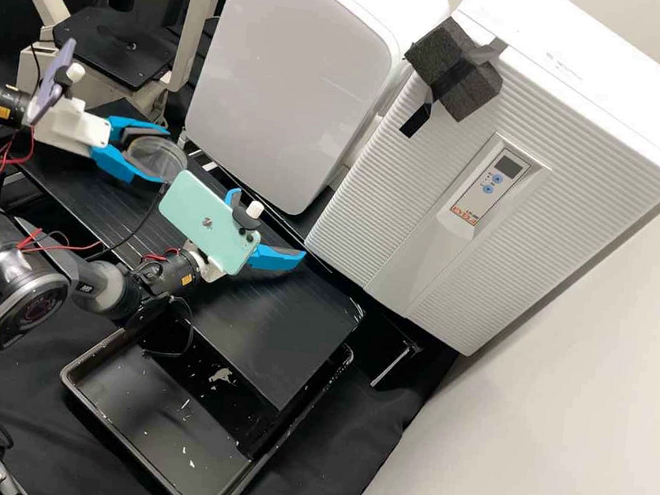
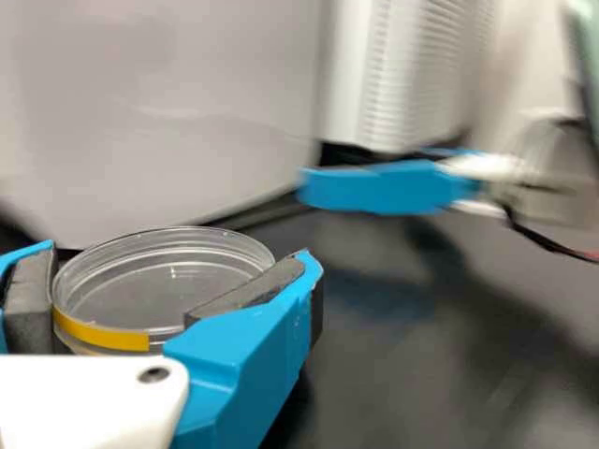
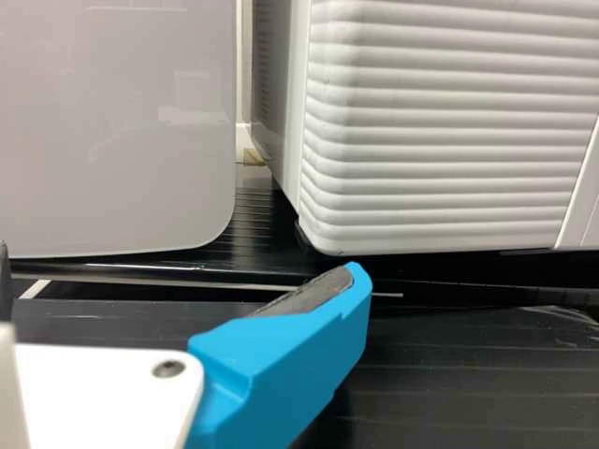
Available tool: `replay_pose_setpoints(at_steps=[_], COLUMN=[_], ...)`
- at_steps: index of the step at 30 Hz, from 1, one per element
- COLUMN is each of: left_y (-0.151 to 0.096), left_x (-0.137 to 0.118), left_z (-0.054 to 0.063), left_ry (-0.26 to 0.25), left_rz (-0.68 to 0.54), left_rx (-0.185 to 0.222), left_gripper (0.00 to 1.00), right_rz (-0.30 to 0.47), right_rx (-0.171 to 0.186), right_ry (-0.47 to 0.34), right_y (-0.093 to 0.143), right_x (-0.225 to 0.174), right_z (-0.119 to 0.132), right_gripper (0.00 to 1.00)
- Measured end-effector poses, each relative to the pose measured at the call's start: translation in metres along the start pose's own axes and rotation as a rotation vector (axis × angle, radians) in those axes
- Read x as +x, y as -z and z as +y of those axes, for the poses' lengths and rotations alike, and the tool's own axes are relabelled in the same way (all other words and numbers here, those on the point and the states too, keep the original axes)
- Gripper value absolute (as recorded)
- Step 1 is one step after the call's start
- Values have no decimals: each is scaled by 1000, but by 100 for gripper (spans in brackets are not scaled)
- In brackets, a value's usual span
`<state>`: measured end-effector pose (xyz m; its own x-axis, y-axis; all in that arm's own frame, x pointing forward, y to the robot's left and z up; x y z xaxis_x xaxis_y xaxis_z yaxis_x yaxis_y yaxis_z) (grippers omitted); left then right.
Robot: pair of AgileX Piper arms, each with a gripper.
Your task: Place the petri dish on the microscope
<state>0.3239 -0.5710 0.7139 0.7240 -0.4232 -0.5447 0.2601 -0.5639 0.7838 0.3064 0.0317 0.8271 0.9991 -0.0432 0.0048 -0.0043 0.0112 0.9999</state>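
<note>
In the high view, the left gripper (image 1: pixel 167 156) is shut on the clear petri dish (image 1: pixel 155 158), holding it above the black bench near the microscope (image 1: pixel 113 44). The left wrist view shows the dish (image 2: pixel 159 281), with a yellow strip on its rim, between the grey pads of the left gripper (image 2: pixel 173 260). The right gripper (image 1: pixel 267 224) stands open over the bench, partly behind a mint-green phone, with nothing between its fingers. From its own wrist camera, the right gripper (image 3: pixel 180 267) has its fingers wide apart.
Behind the bench (image 1: pixel 280 337) stand a white panel-fronted device (image 1: pixel 294 76) and a ribbed white cabinet (image 1: pixel 519 118). A black tray (image 1: pixel 166 427) with pale scraps lies below the bench's front edge. The mint-green phone (image 1: pixel 204 221) sits on the right arm.
</note>
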Motion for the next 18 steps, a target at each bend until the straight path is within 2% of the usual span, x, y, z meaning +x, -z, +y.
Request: replay_pose_setpoints(at_steps=[5, 7, 18], left_y=[30, 41, 102], left_x=[-28, -35, -61], left_z=[18, 19, 14], left_ry=[-117, -137, -148], left_rz=[81, 108, 300], left_rx=[-42, -46, -104], left_gripper=[0, 0, 0], right_rz=[0, 0, 0], right_rx=[0, 0, 0], right_ry=[0, 0, 0], right_y=[0, 0, 0], right_x=[0, 0, 0], right_z=[0, 0, 0], right_gripper=[100, 100, 100])
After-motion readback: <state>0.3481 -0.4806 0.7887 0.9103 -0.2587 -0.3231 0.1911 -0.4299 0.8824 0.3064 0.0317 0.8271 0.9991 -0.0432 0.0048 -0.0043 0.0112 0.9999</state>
